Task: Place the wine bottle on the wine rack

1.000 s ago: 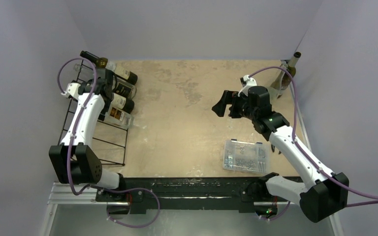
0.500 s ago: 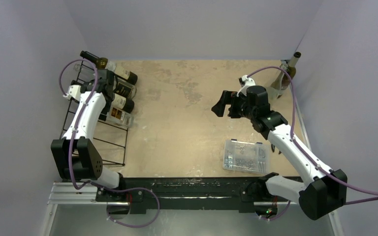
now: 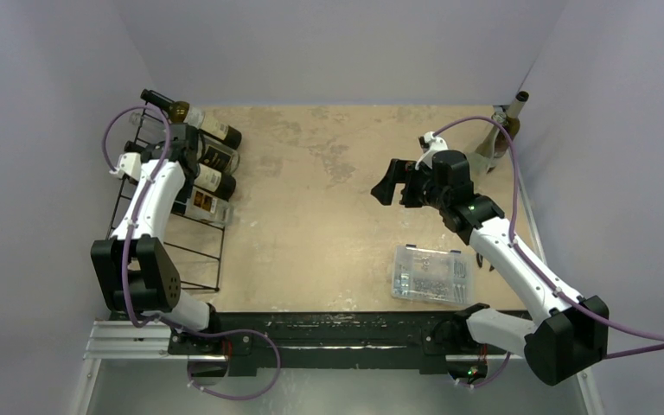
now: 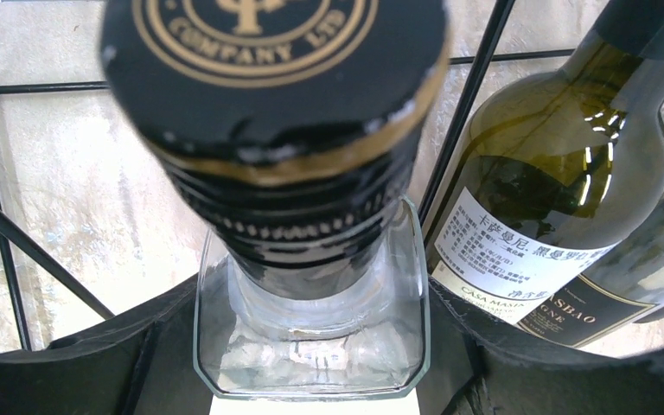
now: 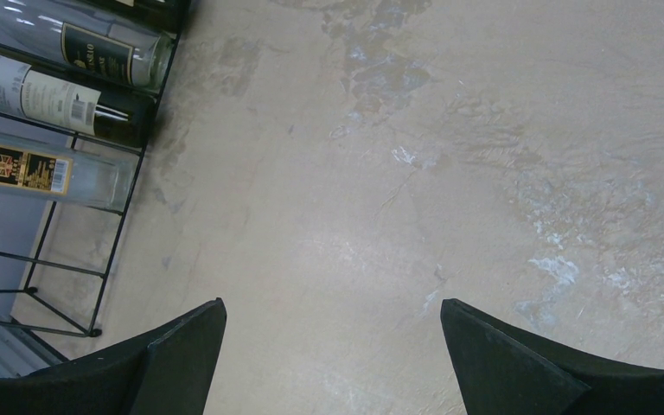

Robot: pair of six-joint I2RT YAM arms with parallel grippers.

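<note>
Wine bottle (image 4: 272, 130): clear glass, square-shouldered, with a black cap lettered in gold. It lies on its side in a cell of the wine rack (image 3: 173, 246), neck toward the left wall and base toward the open table.

Wine rack: black wire grid at the far left of the table (image 3: 328, 225), holding several bottles side by side. Just beside the clear one is a green bottle with a white label (image 4: 527, 173).

Left gripper (image 4: 311, 333): over the rack, its black fingers (image 4: 78, 372) pressed against both sides of the clear bottle's shoulders, clasping it.

Right gripper (image 5: 330, 304): jaws spread wide, holding nothing, over bare tabletop right of centre and well apart from the rack.

Clear plastic box (image 3: 430, 274): on the table near the right arm, with small parts inside.

Second green bottle (image 3: 503, 130): at the far right corner of the table.
</note>
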